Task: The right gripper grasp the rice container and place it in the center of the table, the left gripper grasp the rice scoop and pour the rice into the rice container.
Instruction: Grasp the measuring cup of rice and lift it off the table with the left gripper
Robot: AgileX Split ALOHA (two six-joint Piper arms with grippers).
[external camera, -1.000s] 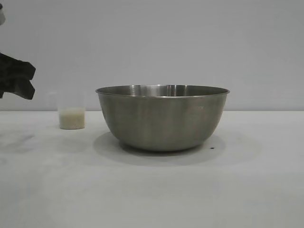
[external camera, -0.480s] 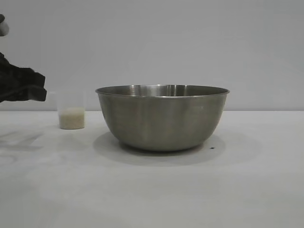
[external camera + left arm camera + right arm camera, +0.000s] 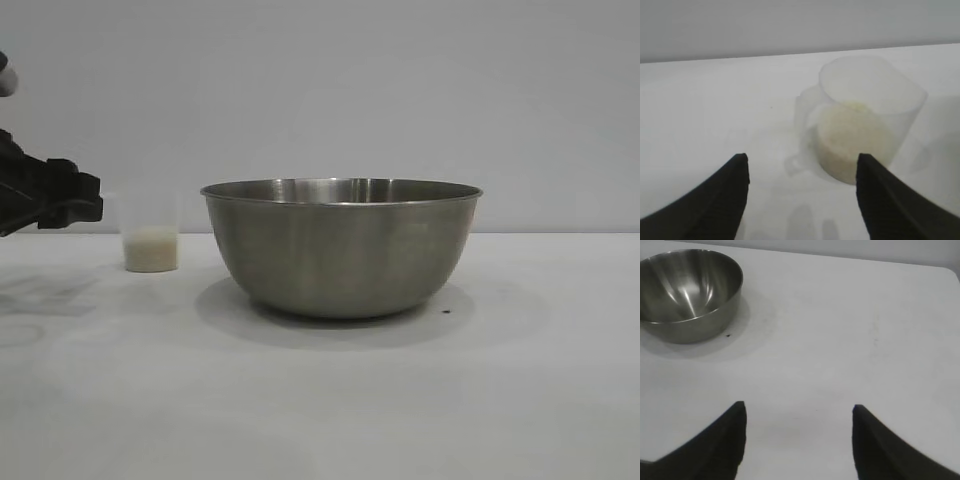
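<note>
Left claw (image 3: 801, 172) reaching nearly level from the table's left edge, fingers spread apart, empty, just short of the clear plastic cup (image 3: 860, 120). Cup standing upright on the white table (image 3: 320, 400), holding rice (image 3: 852, 137) low inside. Steel bowl (image 3: 342, 245) sitting mid-table. Right claw (image 3: 799, 412) hovering spread apart, empty, well away from the bowl.

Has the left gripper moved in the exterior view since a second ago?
Yes. The left gripper has reached further in from the frame's left edge toward the rice scoop, which has stayed in place.
</note>
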